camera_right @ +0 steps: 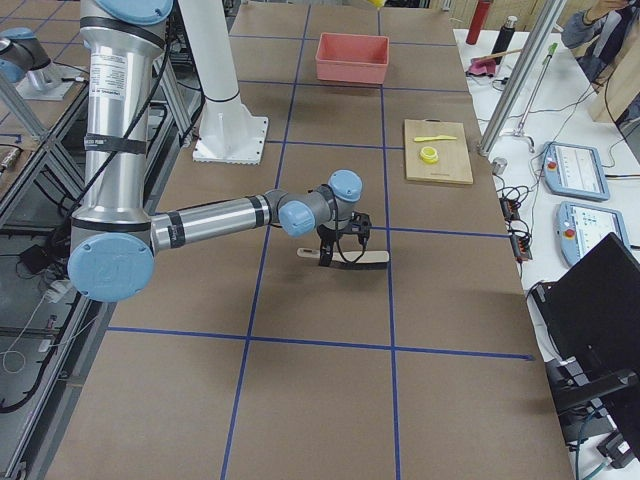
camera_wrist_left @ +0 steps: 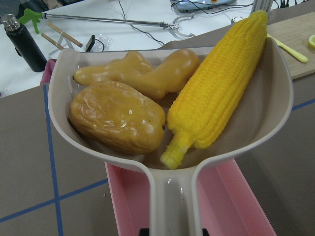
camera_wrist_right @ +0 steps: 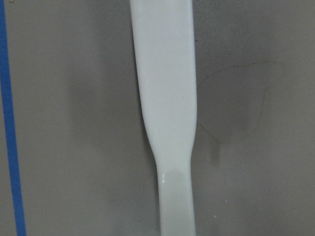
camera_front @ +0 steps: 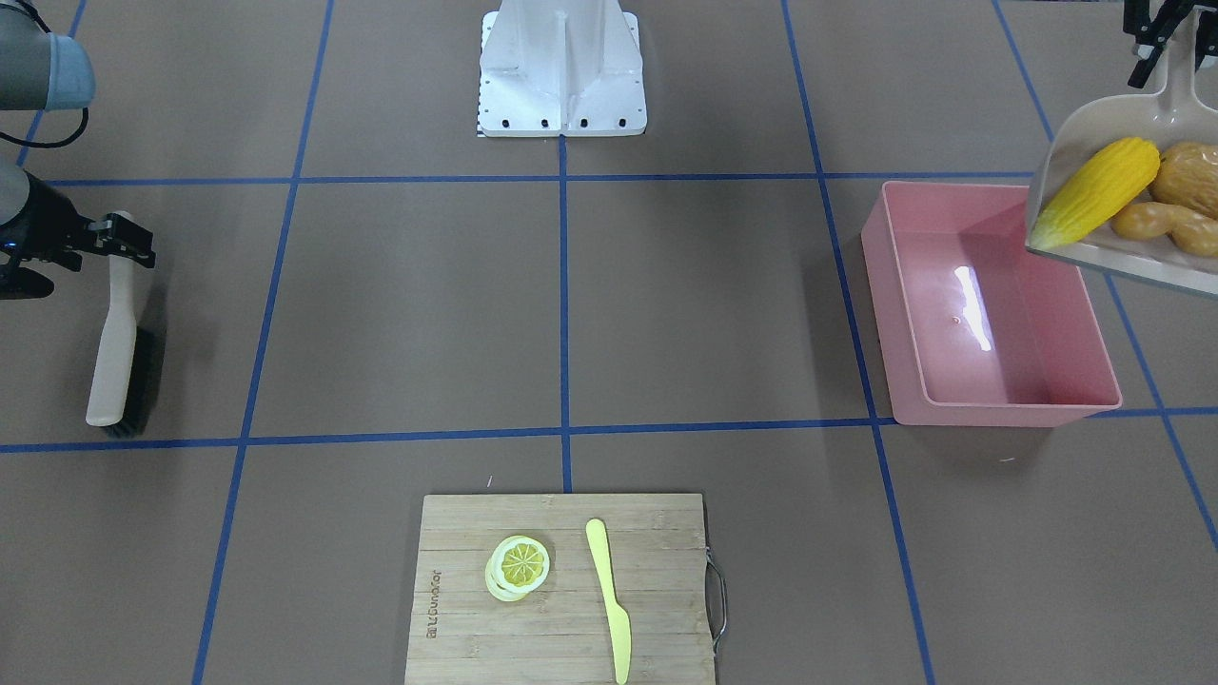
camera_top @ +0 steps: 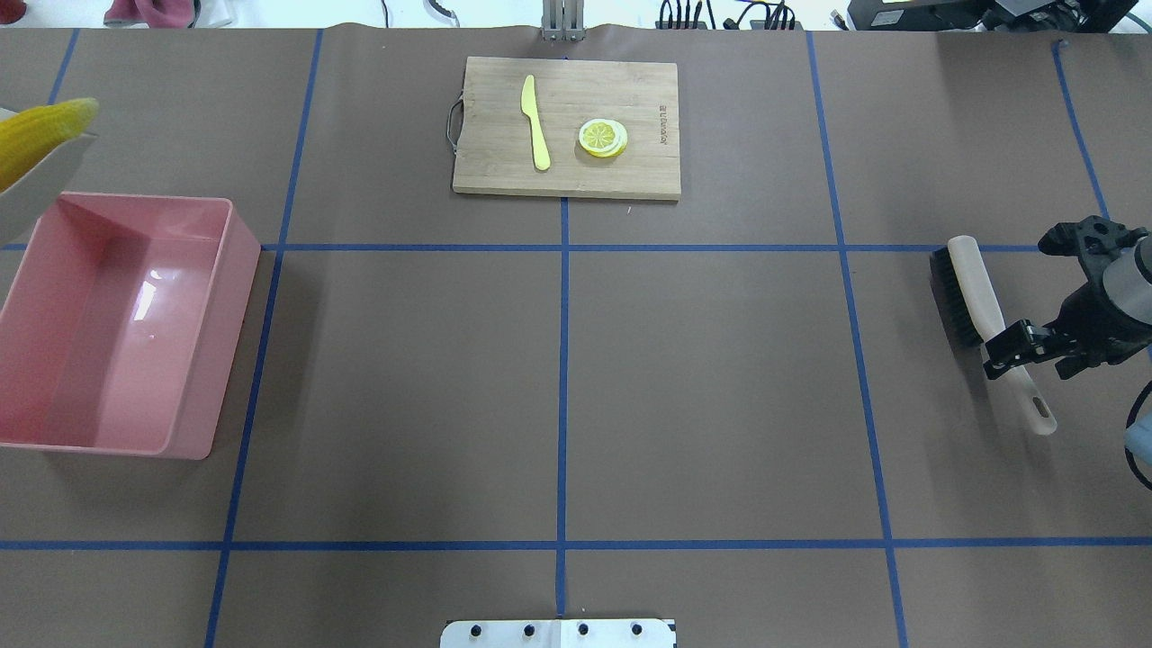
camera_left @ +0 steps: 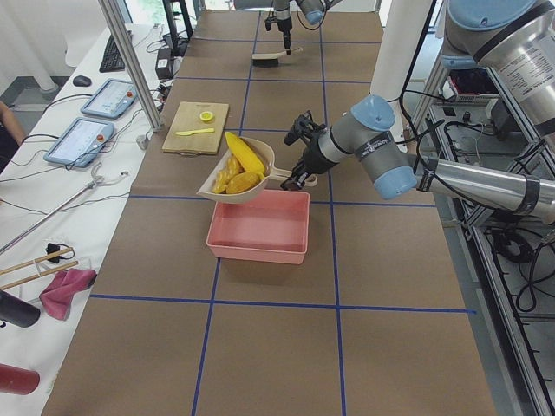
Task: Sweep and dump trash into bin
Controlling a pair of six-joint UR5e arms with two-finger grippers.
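- The bin (camera_front: 1009, 412) stands on the counter (camera_top: 702, 378) at the robot's left end. Its glossy inside catches a bright reflection of light.
- The left gripper (camera_front: 1159, 43) has its fingers closed on the handle of the beige dustpan (camera_front: 1085, 124). It holds the dustpan in the air above the bin, and the dustpan does not touch the bin (in the left wrist view the pink wall shows directly under the handle).
- All the trash lies in the hollow of the dustpan, so it is above the bin and not inside it:
  - The corn cob (camera_front: 1099, 190) lies along one side wall, with its stalk end toward the handle.
  - The potato (camera_front: 1191, 176) lies beside the corn cob and touches it.
  - The ginger root (camera_front: 1166, 226) lies beside the potato, nearer the dustpan's open edge.
- The right gripper (camera_top: 1012, 346) is at the counter's end far from the bin. Its fingers stand on both sides of the handle of the brush (camera_top: 976, 288). I cannot tell if they press on it or only stand around it.
- The brush lies low on the counter, with its dark bristles on the side that faces the bin.
- The cutting board (camera_top: 630, 171) lies well apart from the bin, at the middle of the operators' edge. On the board are the lemon slices (camera_top: 603, 138) and the knife (camera_top: 535, 121), and the knife is the nearer of the two to the bin.
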